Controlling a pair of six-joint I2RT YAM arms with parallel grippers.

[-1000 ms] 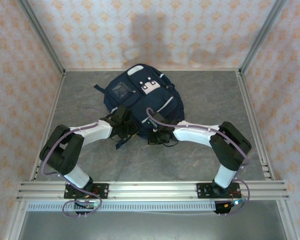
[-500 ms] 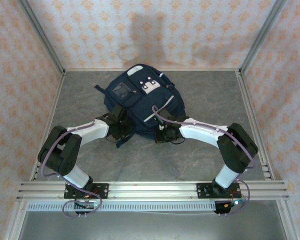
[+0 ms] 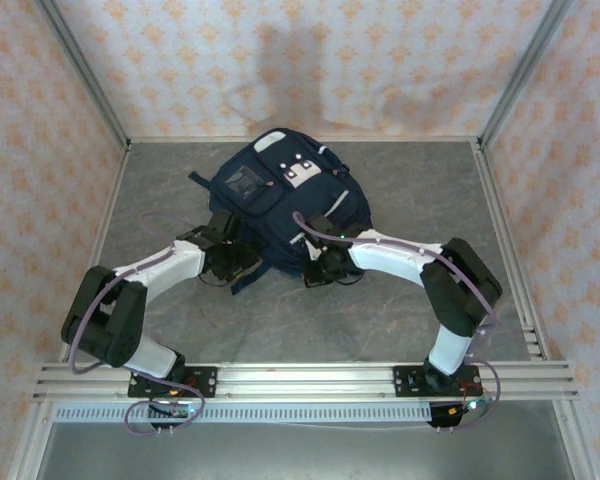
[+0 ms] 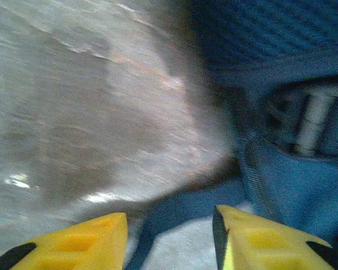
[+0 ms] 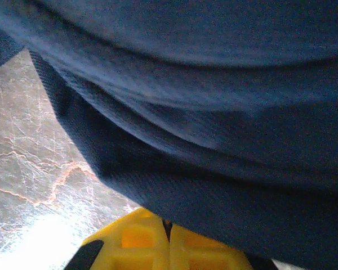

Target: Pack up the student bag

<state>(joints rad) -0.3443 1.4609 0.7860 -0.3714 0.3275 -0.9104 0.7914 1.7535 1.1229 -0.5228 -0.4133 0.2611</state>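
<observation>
**Top view.** The student bag point(image 3: 285, 200) lay front-up on the table point(image 3: 420, 200), toward 12 o'clock from the table's middle. Its white patches faced 12 o'clock. The left gripper point(image 3: 243, 264) sat at the bag's 7 o'clock edge and the right gripper point(image 3: 316, 276) at its 5 o'clock edge. Both were low against the fabric. We judged the bag soft and slumping, bulky rather than heavy. It would likely sag and fold if lifted by one point. Better holds would be a strap, a seam or the top loop, with both arms sharing the load. The front pockets looked closed, and we saw no contents.

**Left wrist.** The left gripper point(image 4: 169, 216) was released, with its yellow fingers point(image 4: 81, 242) apart. A blue strap point(image 4: 180, 203) ran across the gap toward 3 o'clock. We could not tell whether it touched either finger. The bag point(image 4: 293, 185) filled the 3 o'clock side. A pale bar point(image 4: 312, 121) showed in a fold there, too blurred to name. The table point(image 4: 73, 112) showed at 10 o'clock.

**Right wrist.** The right gripper point(image 5: 168, 232) was clenched, fingers pressed together at 6 o'clock. The bag point(image 5: 214, 112) hung in loose folds over it. We saw no cloth between the fingers, though their tips were hidden under the fabric. The weave looked coarse and grippy, not slick. The table point(image 5: 28, 146) lay at 8 o'clock.
</observation>
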